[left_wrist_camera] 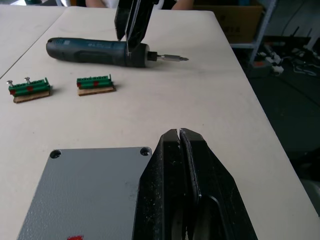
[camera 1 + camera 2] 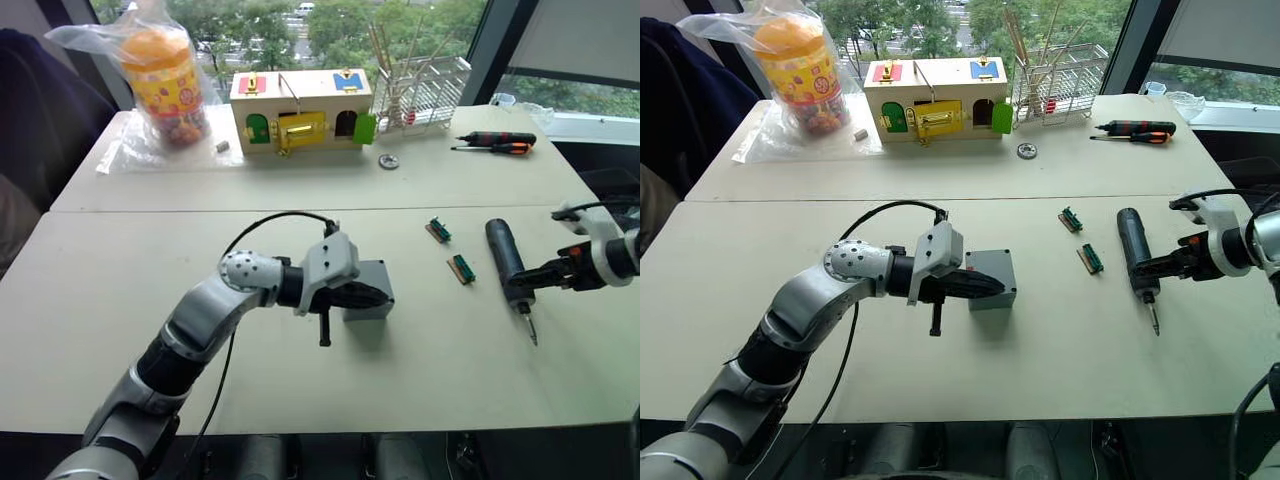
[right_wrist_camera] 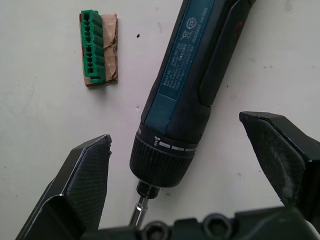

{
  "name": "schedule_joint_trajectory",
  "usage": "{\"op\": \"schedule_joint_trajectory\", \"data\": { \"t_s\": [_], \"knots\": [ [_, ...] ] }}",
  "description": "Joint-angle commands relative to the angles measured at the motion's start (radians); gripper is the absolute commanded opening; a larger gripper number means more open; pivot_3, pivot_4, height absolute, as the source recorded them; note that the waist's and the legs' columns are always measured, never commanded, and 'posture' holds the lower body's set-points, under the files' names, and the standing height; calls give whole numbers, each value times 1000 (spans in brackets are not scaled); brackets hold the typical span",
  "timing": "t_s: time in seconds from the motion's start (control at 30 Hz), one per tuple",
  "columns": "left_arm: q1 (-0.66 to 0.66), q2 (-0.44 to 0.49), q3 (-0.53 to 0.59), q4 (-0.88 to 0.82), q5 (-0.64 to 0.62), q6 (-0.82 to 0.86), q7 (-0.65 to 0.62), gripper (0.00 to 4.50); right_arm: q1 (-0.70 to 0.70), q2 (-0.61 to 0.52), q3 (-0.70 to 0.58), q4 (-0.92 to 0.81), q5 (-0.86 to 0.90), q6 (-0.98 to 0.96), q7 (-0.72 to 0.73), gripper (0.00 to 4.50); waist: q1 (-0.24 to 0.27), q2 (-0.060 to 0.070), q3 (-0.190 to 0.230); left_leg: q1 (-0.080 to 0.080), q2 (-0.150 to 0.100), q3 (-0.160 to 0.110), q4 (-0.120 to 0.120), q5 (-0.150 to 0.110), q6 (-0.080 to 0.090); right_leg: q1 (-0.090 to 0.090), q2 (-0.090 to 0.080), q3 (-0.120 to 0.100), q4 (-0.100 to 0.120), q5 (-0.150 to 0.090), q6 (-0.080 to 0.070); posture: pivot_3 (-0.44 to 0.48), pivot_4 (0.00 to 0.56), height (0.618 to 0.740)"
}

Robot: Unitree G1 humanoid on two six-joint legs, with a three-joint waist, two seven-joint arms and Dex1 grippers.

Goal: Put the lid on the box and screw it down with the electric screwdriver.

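Two grippers work over the tabletop: the left gripper has its jaws clenched together with nothing between them, resting over the lid, which sits on the box. The right gripper has its jaws released, straddling the bit end of the electric screwdriver without touching it, near a green connector strip.

Wooden latch box, perhaps snack jar

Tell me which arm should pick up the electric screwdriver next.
Right. The right claw is open and straddles the electric screwdriver lying on the table. The left claw is shut, resting over the lid on the box.
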Motion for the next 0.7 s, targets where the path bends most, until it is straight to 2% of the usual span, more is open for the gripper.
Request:
{"op": "schedule_joint_trajectory", "data": {
  "t_s": [0.03,0.23,0.33,0.5,0.7],
  "knots": [
    [9,-6,-2,-36,4,-11,16,0,-71,27,20,93,-54,-3,46,4448,1,0,0,0,0,0,0,0,0,0,0,0,0,0,0,0,150,708],
    [19,-3,2,-32,11,-14,30,0,-108,75,88,191,-152,-57,120,4448,-1,0,0,0,0,1,0,0,0,0,0,-1,0,0,0,0,150,708],
    [23,-4,3,-26,14,-16,37,0,-105,96,107,235,-202,-108,134,3717,-1,0,0,0,0,1,0,0,0,0,0,-1,0,0,0,0,150,708],
    [21,-8,4,-16,14,-19,43,0,-127,147,80,329,-255,-165,97,1788,-3,-1,-1,0,0,1,1,0,0,2,0,-1,0,0,0,0,150,708],
    [17,-6,7,7,19,-27,41,0,-132,163,60,392,-303,-216,91,1740,-4,-5,-3,3,0,1,2,0,-1,6,0,-2,-1,0,0,0,150,708]
  ]
}}
